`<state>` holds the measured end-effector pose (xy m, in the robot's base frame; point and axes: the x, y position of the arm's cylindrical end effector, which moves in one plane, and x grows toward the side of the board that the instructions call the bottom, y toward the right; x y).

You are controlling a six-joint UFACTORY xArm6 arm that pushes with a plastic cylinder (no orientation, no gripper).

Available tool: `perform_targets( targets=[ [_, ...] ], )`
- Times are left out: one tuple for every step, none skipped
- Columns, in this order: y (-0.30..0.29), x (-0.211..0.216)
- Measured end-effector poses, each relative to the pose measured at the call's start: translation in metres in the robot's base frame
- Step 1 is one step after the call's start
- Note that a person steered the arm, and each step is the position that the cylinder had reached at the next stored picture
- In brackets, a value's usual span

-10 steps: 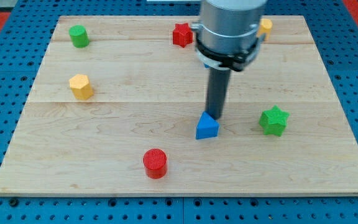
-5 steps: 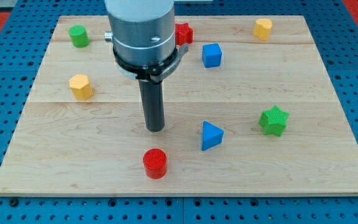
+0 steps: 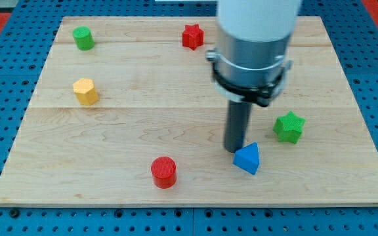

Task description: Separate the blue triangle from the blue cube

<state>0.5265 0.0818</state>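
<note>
My tip, a bare rod holding nothing, touches the blue triangle just to its lower right, apex tilted up-right, long axis slanting down-right; an off-centre push could spin it aside toward the counter edge; the blue cube is hidden.

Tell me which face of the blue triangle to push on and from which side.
Push the blue triangle block's upper-left face, coming from the view's top left. My tip already sits against that side, and the wooden board lies open toward the bottom right. The blue cube is hidden behind the arm, so that direction is a guess.
</note>
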Motion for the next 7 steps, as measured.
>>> perform_targets(
  targets=[
    [0.038, 0.018],
    [0.033, 0.017],
    [-0.004, -0.006],
    [-0.026, -0.019],
    [-0.031, -0.015],
    [-0.021, 0.007],
    [-0.001, 0.03]
  ],
)
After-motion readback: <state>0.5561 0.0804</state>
